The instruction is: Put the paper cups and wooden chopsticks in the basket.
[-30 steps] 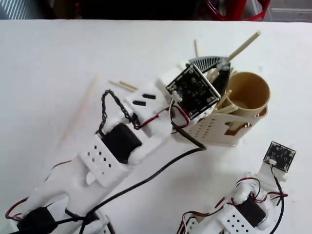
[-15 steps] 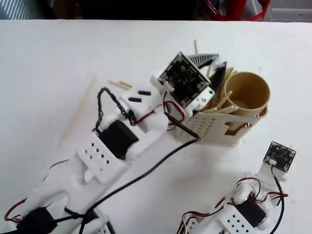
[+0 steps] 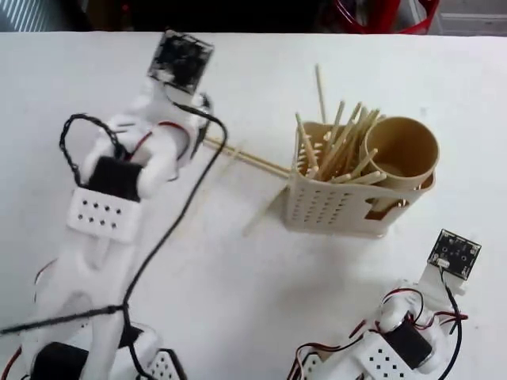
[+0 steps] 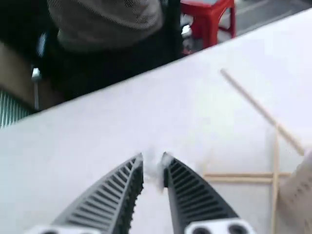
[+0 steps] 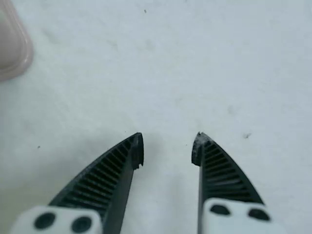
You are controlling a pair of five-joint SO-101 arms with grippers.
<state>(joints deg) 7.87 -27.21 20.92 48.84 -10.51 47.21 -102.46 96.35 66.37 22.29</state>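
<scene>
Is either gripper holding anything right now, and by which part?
Nothing is held. The left gripper is barely open with nothing between its tips; the right gripper is open and empty.

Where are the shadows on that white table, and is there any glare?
High view: soft, even light; only a faint shade on the table beside the basket. Left wrist view: bright table, dark room behind. Right wrist view: slight shade under the right gripper, no glare.
</scene>
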